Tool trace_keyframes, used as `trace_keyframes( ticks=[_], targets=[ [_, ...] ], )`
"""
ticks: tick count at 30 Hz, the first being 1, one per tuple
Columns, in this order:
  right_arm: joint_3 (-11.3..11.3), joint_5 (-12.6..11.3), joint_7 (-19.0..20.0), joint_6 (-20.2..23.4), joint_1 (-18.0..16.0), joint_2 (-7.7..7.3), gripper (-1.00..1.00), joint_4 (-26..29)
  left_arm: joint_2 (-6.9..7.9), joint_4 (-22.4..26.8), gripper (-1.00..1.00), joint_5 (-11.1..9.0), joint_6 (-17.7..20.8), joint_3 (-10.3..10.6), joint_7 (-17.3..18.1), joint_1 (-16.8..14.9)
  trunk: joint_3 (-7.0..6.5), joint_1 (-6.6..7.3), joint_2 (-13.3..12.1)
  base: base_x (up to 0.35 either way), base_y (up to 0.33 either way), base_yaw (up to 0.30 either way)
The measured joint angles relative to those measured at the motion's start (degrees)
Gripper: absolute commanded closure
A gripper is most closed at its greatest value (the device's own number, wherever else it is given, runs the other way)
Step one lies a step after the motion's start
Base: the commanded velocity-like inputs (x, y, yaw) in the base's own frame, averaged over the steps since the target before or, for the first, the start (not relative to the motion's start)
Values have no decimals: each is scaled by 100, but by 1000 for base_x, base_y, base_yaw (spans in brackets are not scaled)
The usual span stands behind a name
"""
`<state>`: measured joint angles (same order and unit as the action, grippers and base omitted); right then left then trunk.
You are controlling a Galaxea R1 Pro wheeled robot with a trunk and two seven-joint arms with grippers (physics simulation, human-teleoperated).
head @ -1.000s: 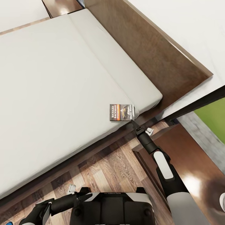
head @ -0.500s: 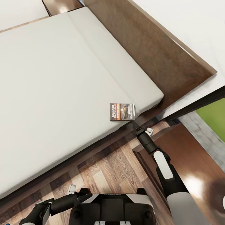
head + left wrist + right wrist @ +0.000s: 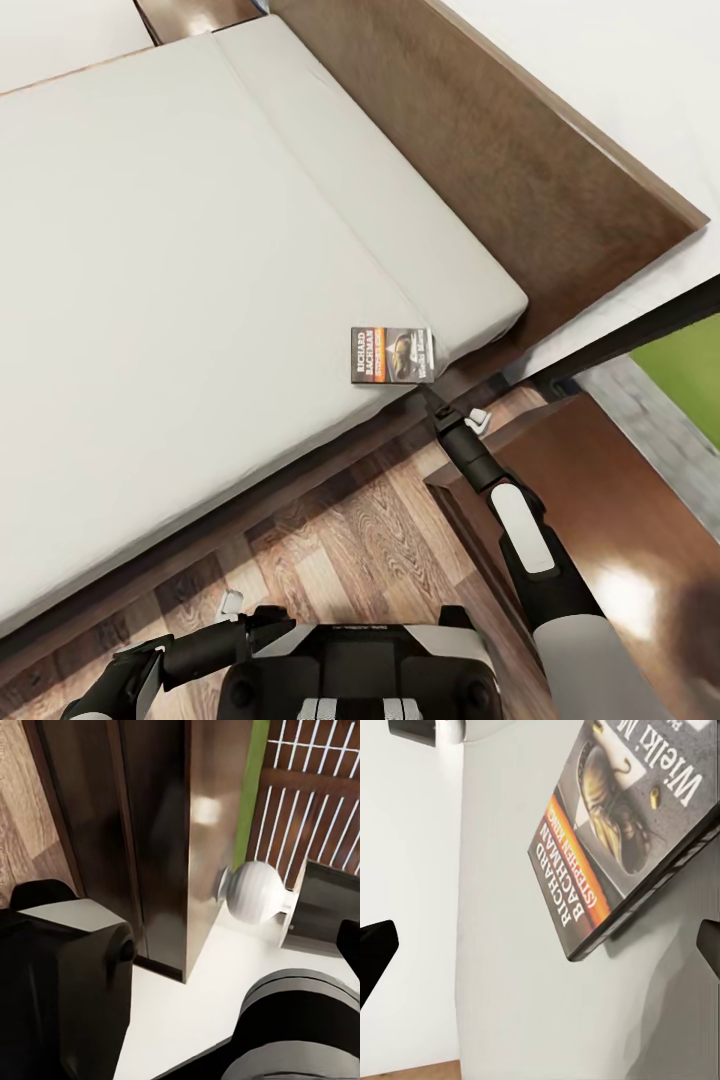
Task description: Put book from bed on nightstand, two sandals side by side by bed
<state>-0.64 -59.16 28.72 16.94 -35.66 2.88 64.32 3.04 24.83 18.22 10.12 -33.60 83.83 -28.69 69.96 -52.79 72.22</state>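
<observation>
The whole view has slid a little since a second ago, so the head has moved; against the mattress edge the small dark paperback book with the white "RICHARD BACHMAN" lettering and orange strip (image 3: pixel 392 354) has barely shifted, though its right end now looks tipped up slightly; the right arm keeps its reach toward that end.

As for the task, I judge it hardly begun; the book lies on the plain pale grey mattress of the large bed with the dark brown wooden frame (image 3: pixel 200 280), near its right-hand near corner, close to the edge; the glossy dark reddish-brown wooden nightstand (image 3: pixel 600 500) stands just beside the bed on the right, a white ribbed lamp on its top; moving the book across and pairing the sandals are both left to do.

The right gripper (image 3: pixel 432 388) sits at the book's right end, at the mattress edge; in the right wrist view the book (image 3: pixel 637 825) hangs tilted, one side raised off the mattress with a shadow beneath, and two dark fingertips (image 3: pixel 375 952) stand wide apart at either side of the picture; so the pincer is spread, and I cannot tell whether it touches the book.

The left gripper (image 3: pixel 235 606) is held low and near, over the brown wood-plank floor (image 3: pixel 350 540); I cannot tell how far it is parted.
</observation>
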Motion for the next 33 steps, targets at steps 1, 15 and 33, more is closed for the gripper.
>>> trace_keyframes(
  ticks=[1,15,33],
  targets=[
    [0,0,1,3,1,0,-100,1,0,0,-100,1,0,-1,1,0,18,-22,40,0,0,0],
    [0,0,3,0,1,0,-100,-5,0,0,-100,0,0,-2,7,0,269,-330,602,0,0,0],
    [-13,2,-12,-58,3,0,-100,-5,6,0,-100,-1,0,-9,25,0,467,-572,1045,0,0,0]
  ],
)
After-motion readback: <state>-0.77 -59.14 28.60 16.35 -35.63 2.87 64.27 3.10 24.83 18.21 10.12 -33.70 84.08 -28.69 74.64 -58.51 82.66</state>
